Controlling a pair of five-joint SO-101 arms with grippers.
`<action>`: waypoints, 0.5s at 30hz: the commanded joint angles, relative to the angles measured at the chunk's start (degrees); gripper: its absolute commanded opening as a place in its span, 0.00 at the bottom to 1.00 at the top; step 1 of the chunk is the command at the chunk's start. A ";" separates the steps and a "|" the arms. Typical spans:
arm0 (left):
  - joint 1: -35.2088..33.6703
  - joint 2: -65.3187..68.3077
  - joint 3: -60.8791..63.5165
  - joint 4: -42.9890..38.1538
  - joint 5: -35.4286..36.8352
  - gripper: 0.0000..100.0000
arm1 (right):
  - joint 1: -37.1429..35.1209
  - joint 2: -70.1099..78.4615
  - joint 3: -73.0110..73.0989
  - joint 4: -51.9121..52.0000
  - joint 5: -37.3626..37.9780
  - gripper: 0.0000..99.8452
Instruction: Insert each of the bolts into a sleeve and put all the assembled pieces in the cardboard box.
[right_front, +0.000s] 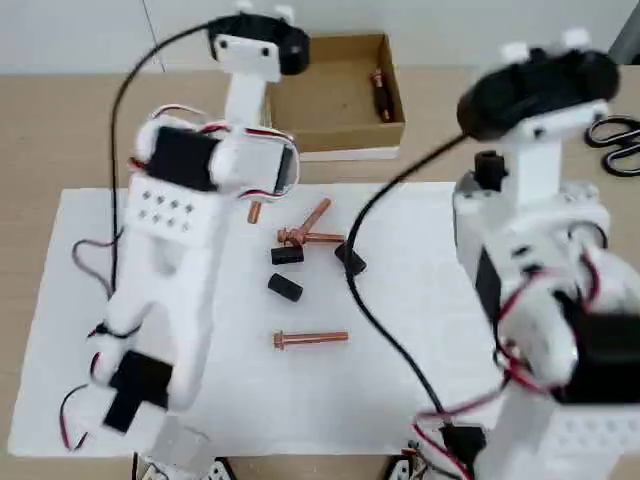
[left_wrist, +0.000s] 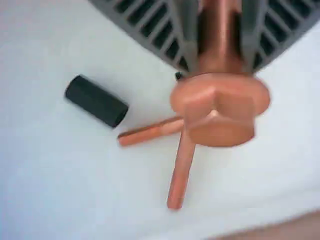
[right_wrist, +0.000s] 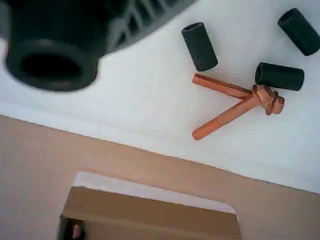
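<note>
My left gripper (left_wrist: 218, 47) is shut on a copper bolt (left_wrist: 218, 107), whose hex head faces the wrist camera; in the high view that bolt (right_front: 255, 211) hangs over the white sheet's back left. My right gripper (right_wrist: 60, 30) is shut on a black sleeve (right_wrist: 49, 64), seen in the high view (right_front: 489, 166) above the sheet's back edge, right of the middle. Two crossed bolts (right_front: 306, 234) and a single bolt (right_front: 311, 339) lie on the sheet. Three loose sleeves (right_front: 287, 255) (right_front: 285, 288) (right_front: 351, 259) lie around them. The cardboard box (right_front: 340, 125) stands at the back, with one assembled piece (right_front: 380, 94) inside.
A white sheet (right_front: 240, 400) covers the table's middle. Black cables (right_front: 385, 330) trail across it. Scissors (right_front: 618, 140) lie at the far right on the bare tabletop. The front of the sheet has free room.
</note>
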 joint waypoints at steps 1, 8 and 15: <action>-0.26 -9.49 -2.51 0.88 0.35 0.01 | 0.40 -5.58 -0.18 1.45 -0.09 0.01; 0.09 -20.75 1.80 0.97 0.44 0.01 | -1.80 -22.11 6.42 0.92 -0.09 0.01; 0.09 -29.71 12.09 0.70 0.44 0.01 | -4.53 -36.62 20.22 -1.19 -0.09 0.01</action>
